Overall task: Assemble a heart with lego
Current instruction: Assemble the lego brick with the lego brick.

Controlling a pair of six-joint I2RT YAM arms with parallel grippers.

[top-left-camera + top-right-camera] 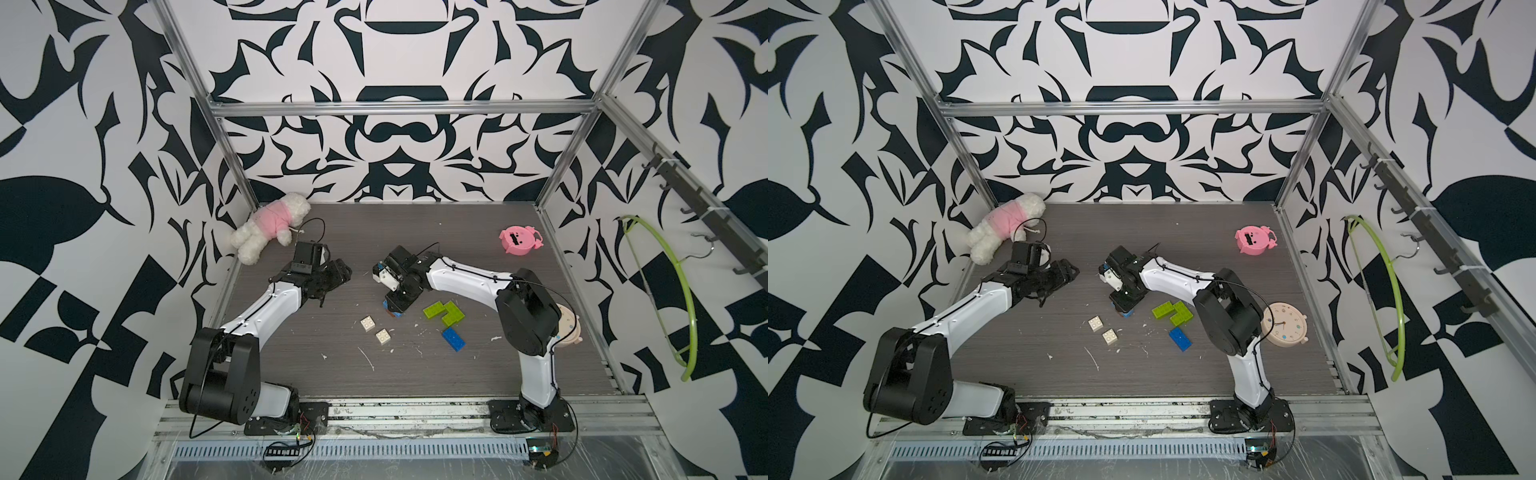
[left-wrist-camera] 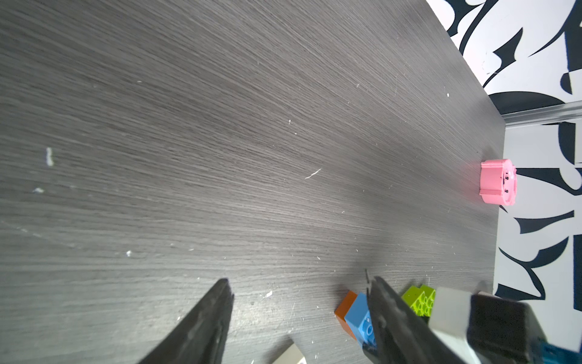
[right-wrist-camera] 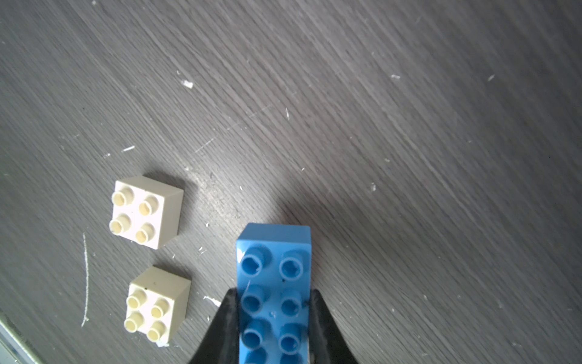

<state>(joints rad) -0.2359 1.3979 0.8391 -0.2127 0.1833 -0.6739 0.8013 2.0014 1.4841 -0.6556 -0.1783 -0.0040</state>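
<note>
Black-and-white patterned walls enclose a dark wood-grain worktop [image 1: 291, 374], seen whole in both top views. Two arms are reached in from the bottom edge, the left arm [image 1: 270, 303] at centre left and the right arm [image 1: 457, 278] at centre right. A plush toy [image 1: 270, 226] is left at the upper left of the worktop. A clock [image 1: 1285, 324] is partly hidden behind the right arm, and a pink pig toy [image 1: 519, 240] is set at the upper right.

The lego is gathered at the middle of the frame, and no heart is formed yet. Two green bricks [image 1: 442, 311], joined in a step, are placed just right of the right jaws, with a loose blue brick [image 1: 454, 338] just below them. An upper white brick [image 3: 145, 211] and a lower white brick [image 3: 156, 304] are kept apart at the left of the right wrist view.

The right jaws are clamped on the long sides of a held blue brick [image 3: 274, 252], studs up. An orange brick [image 2: 345, 310] is seen against it, apparently underneath. The left jaws are held apart and empty, near this pair.

Seating blue on orange is judged the step in hand. It is best done with the studs lined up first and pressure applied straight down. The lower brick should be steadied so that it is neither slid nor tipped.
</note>
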